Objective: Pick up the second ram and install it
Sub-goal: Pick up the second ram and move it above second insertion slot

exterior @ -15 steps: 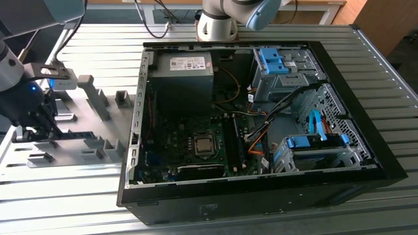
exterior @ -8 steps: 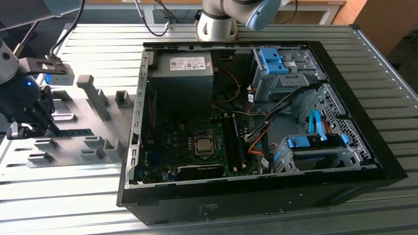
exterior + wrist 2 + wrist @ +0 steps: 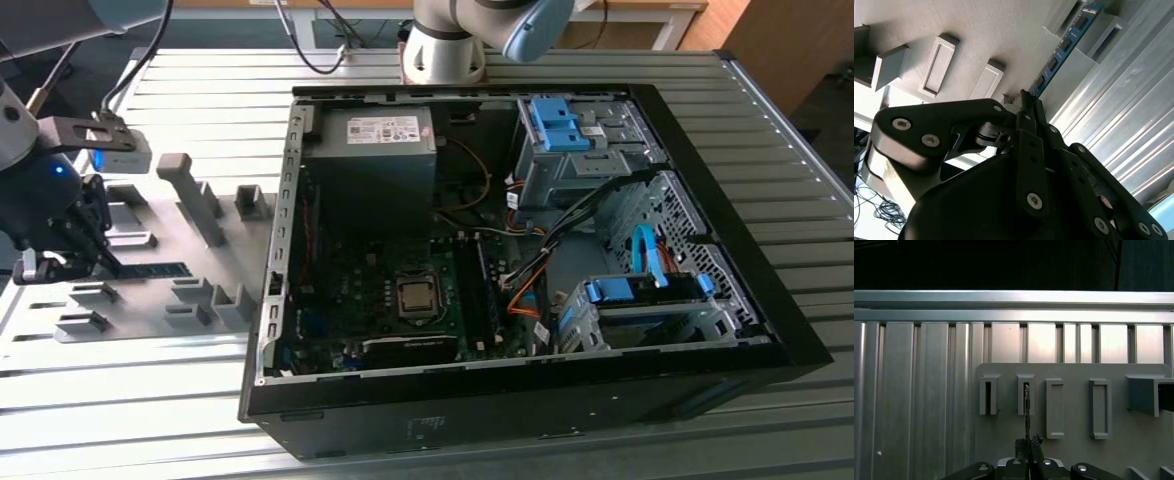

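The pincer (image 3: 1028, 444) is clenched on the near end of the second ram (image 3: 1027, 405). In the first wrist view, the two dark fingertips (image 3: 1036, 441) press together with the thin board edge-on between them. In the second wrist view, the pincer (image 3: 1026, 100) meets at one end of the second ram (image 3: 1064, 45). From there the blue-green strip with its row of dark chips runs straight away from the tips and past the grey slotted blocks (image 3: 1106, 30).

In the exterior view, the pincer (image 3: 91, 258) hangs low over a grey plate (image 3: 154, 300) of holder blocks, and the second ram (image 3: 160, 268) stretches from it towards three o'clock, standing on its long edge. The plate lies on a ribbed metal desk (image 3: 134, 400). Well apart from the pincer, also at three o'clock, an open computer case (image 3: 534, 400) lies on its side on the desk. The arm's base (image 3: 447, 45) stands at the case's twelve o'clock.
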You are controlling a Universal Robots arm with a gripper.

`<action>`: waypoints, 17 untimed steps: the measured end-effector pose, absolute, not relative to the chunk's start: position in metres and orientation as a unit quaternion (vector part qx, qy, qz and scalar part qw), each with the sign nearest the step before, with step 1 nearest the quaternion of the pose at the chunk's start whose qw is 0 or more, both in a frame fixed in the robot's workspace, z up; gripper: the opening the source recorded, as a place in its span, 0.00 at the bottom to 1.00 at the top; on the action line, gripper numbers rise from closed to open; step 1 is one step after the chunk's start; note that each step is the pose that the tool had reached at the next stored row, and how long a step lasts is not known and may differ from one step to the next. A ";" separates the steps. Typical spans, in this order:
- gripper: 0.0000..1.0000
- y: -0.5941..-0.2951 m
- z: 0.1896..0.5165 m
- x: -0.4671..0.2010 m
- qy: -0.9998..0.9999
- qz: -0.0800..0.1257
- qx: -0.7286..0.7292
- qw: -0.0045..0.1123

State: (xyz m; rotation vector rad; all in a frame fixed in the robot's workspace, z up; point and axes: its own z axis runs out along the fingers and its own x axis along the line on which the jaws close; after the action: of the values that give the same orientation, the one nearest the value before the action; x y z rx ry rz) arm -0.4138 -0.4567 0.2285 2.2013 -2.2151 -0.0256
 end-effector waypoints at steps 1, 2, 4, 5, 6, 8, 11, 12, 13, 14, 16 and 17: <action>0.14 -0.457 0.229 -0.414 -0.709 -0.008 0.705 0.009; 0.14 -0.457 0.229 -0.414 -0.709 -0.008 0.705 0.010; 0.14 -0.457 0.232 -0.414 -0.709 -0.008 0.705 0.009; 0.14 -0.457 0.234 -0.414 -0.709 -0.008 0.705 0.009; 0.14 -0.457 0.236 -0.414 -0.709 -0.008 0.705 0.009; 0.14 -0.457 0.240 -0.414 -0.709 -0.008 0.705 0.009; 0.14 -0.457 0.245 -0.414 -0.709 -0.008 0.705 0.009; 0.14 -0.457 0.247 -0.414 -0.709 -0.008 0.705 0.009; 0.14 -0.457 0.248 -0.414 -0.709 -0.008 0.705 0.009; 0.14 -0.457 0.250 -0.414 -0.709 -0.008 0.705 0.009; 0.14 -0.457 0.252 -0.414 -0.709 -0.008 0.705 0.009; 0.14 -0.457 0.253 -0.414 -0.709 -0.008 0.705 0.009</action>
State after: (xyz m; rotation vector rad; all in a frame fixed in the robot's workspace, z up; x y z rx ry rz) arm -0.4138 -0.4567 0.2534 2.2011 -2.2151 -0.0256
